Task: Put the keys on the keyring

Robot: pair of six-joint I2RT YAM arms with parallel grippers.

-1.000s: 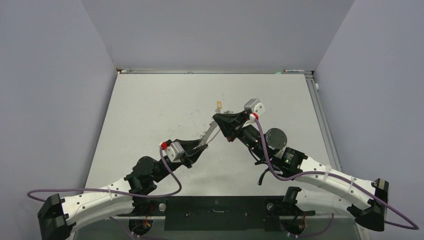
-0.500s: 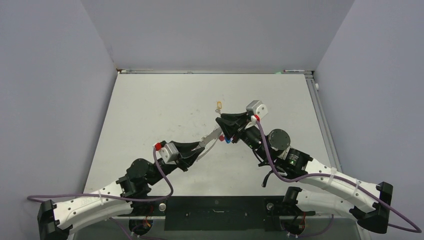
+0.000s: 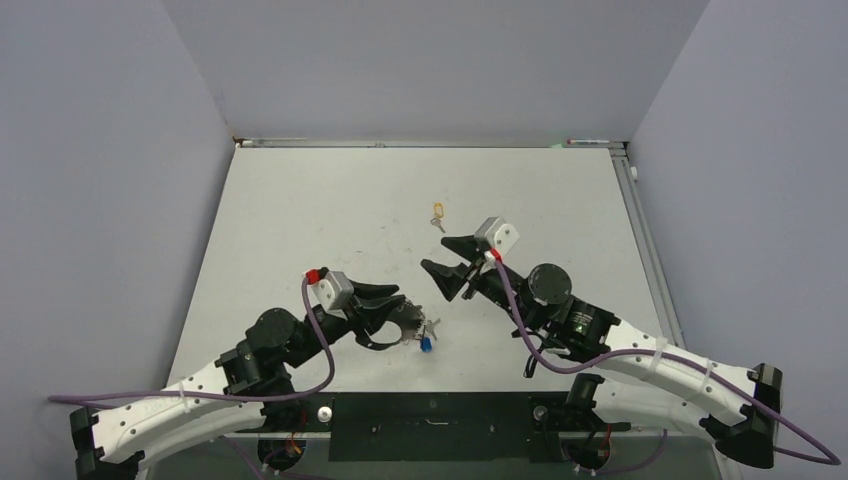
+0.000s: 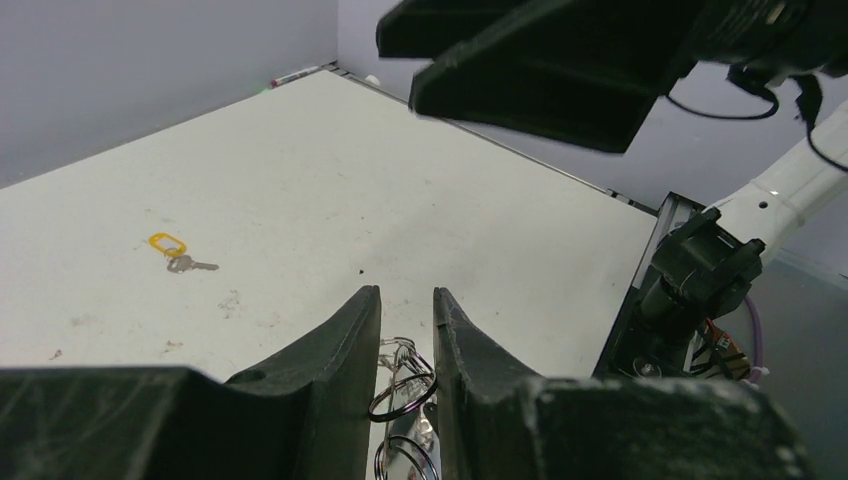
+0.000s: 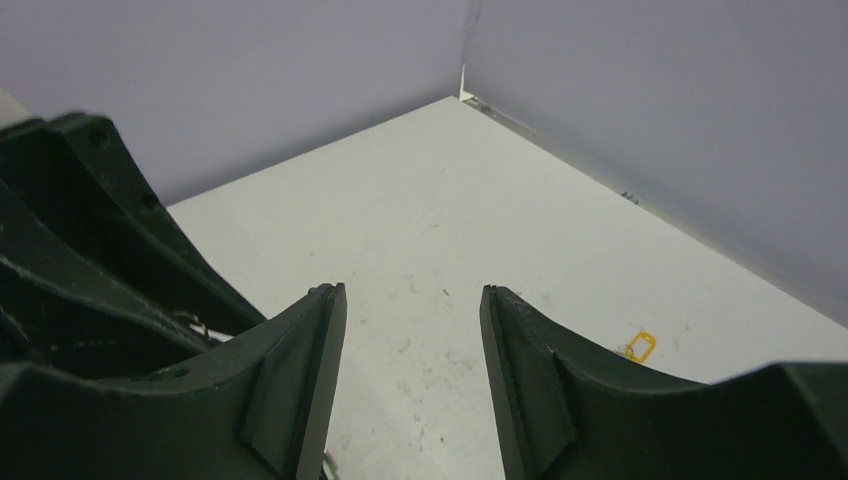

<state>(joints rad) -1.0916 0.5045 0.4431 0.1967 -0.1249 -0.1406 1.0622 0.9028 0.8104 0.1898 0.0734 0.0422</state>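
yellow tag (image 3: 437, 210) and blue tag (image 3: 425, 344), silver keyring (image 4: 402, 392), off-white scuffed table (image 3: 300, 220), black jaws.

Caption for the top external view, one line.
Left gripper grips the keyring beside a blue-tagged key; right gripper open nearby; yellow-tagged key lies alone farther back.

You are looking at a robot lab, set up like a small test booth. Plain grey walls (image 3: 100, 200) close in a white table (image 3: 300, 220) on three sides (like a box with the front left open). Two white and black robot arms, left (image 3: 190, 398) and right (image 3: 650, 358), sit by a black bar (image 3: 430, 425) at the near edge. A metal rail (image 3: 420, 143) runs along the far edge.
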